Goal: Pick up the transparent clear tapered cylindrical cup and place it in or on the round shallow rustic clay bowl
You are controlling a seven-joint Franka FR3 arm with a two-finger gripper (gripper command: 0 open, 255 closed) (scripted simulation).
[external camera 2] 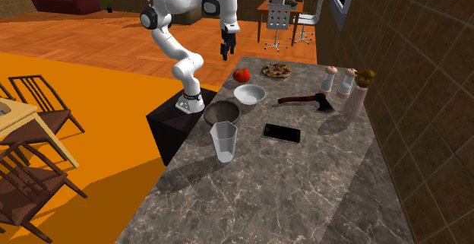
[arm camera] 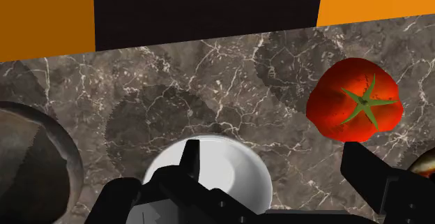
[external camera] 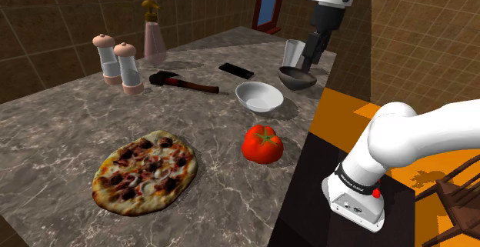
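A dark marble counter [external camera: 69,130] runs along brown tiled walls [external camera: 46,22], with orange floor [external camera 2: 91,75] beyond. On it are one clear cup [external camera 2: 224,141], one dark clay bowl [external camera 2: 222,113], one white bowl [external camera 2: 249,93], one tomato [external camera 2: 241,75], one pizza [external camera: 145,172], one hatchet [external camera: 181,82], one phone [external camera 2: 281,132], one pink bottle [external camera: 154,41] and two grinders [external camera: 129,67]. The cup stands upright just beside the clay bowl, on the side away from the white bowl. The gripper [external camera 2: 225,50] hangs high on the clay bowl's white-bowl side. Its fingers [arm camera: 188,161] are spread wide, clasp nothing, and are well apart from the cup.
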